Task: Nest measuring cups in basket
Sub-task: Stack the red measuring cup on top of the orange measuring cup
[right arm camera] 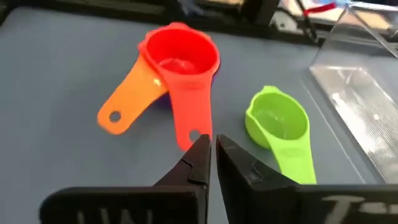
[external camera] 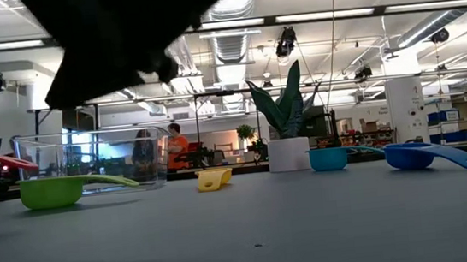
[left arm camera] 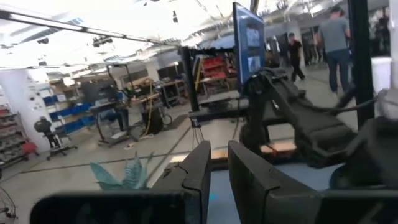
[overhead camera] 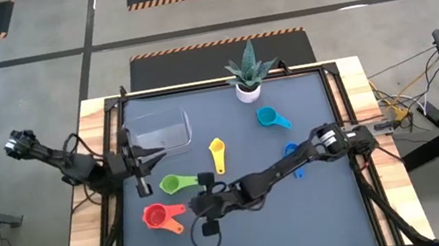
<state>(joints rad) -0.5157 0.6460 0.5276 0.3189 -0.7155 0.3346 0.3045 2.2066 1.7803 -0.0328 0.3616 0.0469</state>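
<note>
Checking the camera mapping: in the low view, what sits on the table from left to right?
Green cup → basket → yellow cup → white plant pot → teal cup → blue cup.

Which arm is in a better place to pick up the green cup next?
The right, probably. Its shut gripper hovers beside the green cup and the red cup. The left gripper waits near the clear basket, at the table's left edge.
</note>
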